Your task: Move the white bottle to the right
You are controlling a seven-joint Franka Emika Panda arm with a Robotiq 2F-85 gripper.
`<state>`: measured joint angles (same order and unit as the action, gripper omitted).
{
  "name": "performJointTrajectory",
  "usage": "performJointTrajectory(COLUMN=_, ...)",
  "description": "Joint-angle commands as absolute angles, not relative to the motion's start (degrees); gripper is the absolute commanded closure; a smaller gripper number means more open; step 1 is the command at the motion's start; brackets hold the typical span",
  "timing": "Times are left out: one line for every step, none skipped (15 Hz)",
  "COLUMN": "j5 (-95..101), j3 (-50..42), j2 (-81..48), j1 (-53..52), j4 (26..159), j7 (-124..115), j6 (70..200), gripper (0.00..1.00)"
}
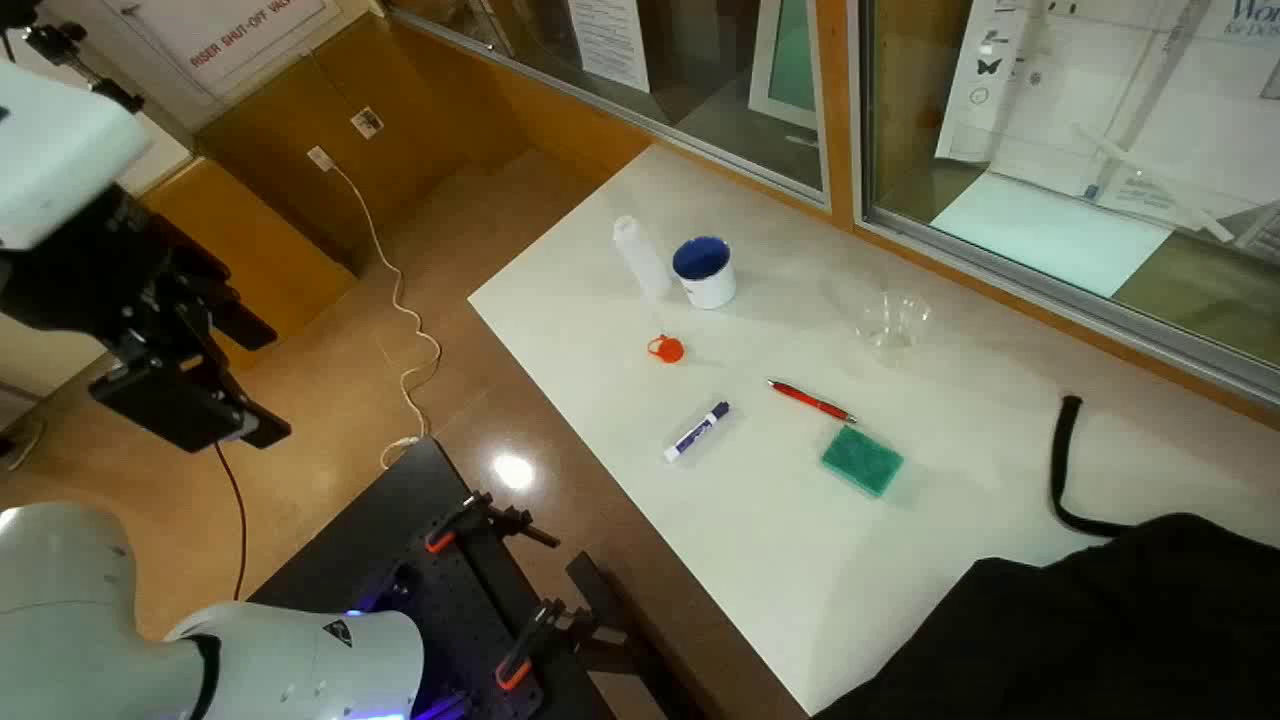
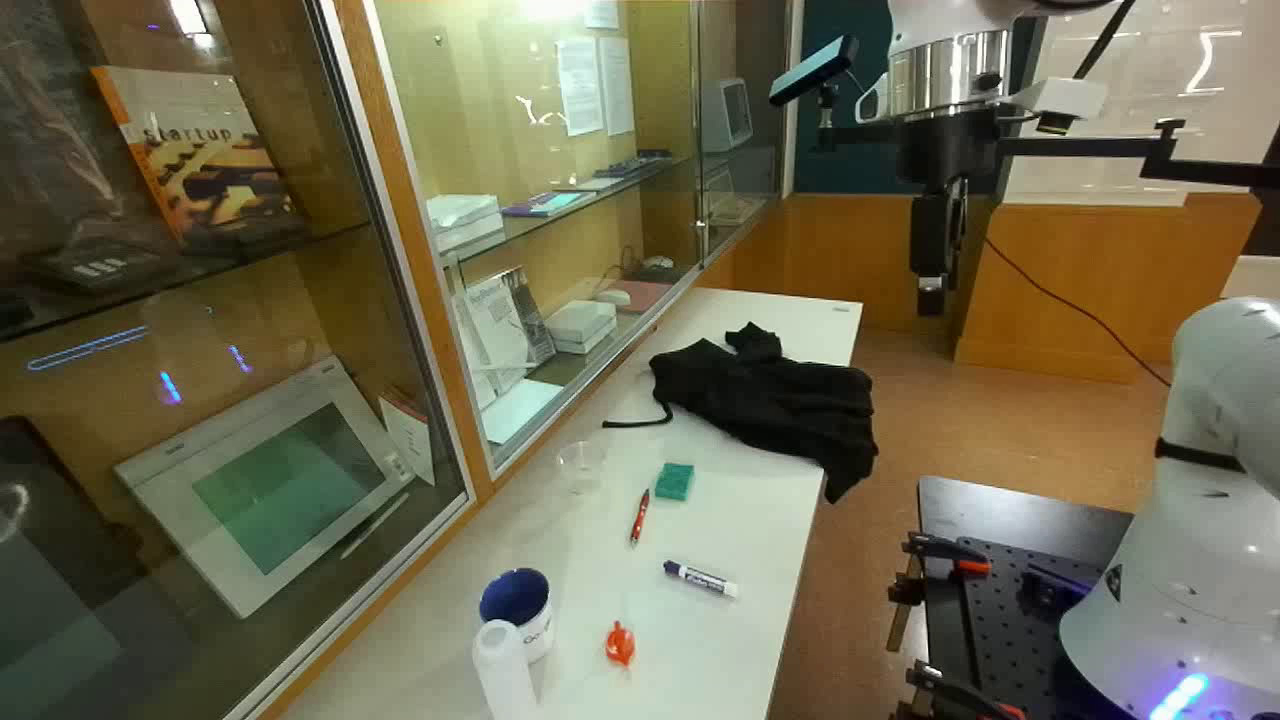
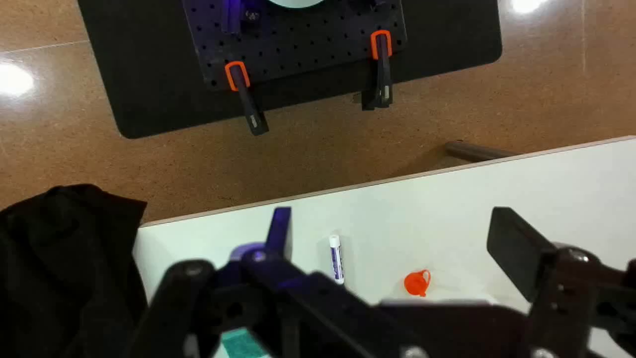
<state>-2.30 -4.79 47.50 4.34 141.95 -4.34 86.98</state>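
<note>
The white bottle [image 1: 641,258] is a tall, narrow, whitish, slightly translucent bottle standing upright on the table [image 1: 760,560], beside a white mug with a blue inside [image 1: 706,285]. In an exterior view the bottle [image 2: 505,672] stands partly in front of the mug [image 2: 538,632], its base close to the lower picture edge. In the wrist view the gripper's body hides most of the bottle's area. My gripper [image 3: 392,219] is open and empty, its two fingers wide apart. In both exterior views the gripper [image 1: 270,385] hangs high, off the table and well away from the bottle; it also shows here [image 2: 932,298].
Near the bottle lie an orange cap [image 1: 667,348] and a marker [image 1: 697,432]. A red pen [image 1: 812,401], green sponge [image 1: 862,460] and clear cup [image 1: 893,320] are further along. Black cloth [image 2: 770,395] covers one table end. A glass cabinet [image 2: 420,330] borders the table's back edge.
</note>
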Motion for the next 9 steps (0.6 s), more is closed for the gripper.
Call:
performJointTrajectory(j5=-2.6, j3=-4.4, j2=47.4, j1=5.0, j4=141.8, j7=-4.0, j6=86.9, gripper=0.0)
performJointTrajectory(j5=-2.6, j3=-4.4, j2=47.4, j1=5.0, j4=141.8, j7=-4.0, j6=86.9, gripper=0.0)
performJointTrajectory(j5=-2.6, j3=-4.4, j2=47.4, j1=5.0, j4=141.8, j7=-4.0, j6=86.9, gripper=0.0)
performJointTrajectory(j5=-2.6, j3=-4.4, j2=47.4, j1=5.0, j4=141.8, j7=-4.0, j6=86.9, gripper=0.0)
performJointTrajectory(j5=-2.6, j3=-4.4, j2=47.4, j1=5.0, j4=141.8, j7=-4.0, j6=86.9, gripper=0.0)
performJointTrajectory(j5=-2.6, j3=-4.4, j2=47.4, j1=5.0, j4=141.8, j7=-4.0, j6=86.9, gripper=0.0)
performJointTrajectory(j5=-2.7, j3=-3.9, j2=47.2, j1=4.7, j4=141.8, j7=-4.2, j6=87.9, gripper=0.0)
performJointTrajectory(j5=-3.0, j3=-3.3, j2=46.8, j1=4.5, j4=141.8, j7=-4.6, j6=89.0, gripper=0.0)
performJointTrajectory(j5=-3.5, j3=-2.7, j2=46.5, j1=4.0, j4=141.8, j7=-4.8, j6=90.2, gripper=0.0)
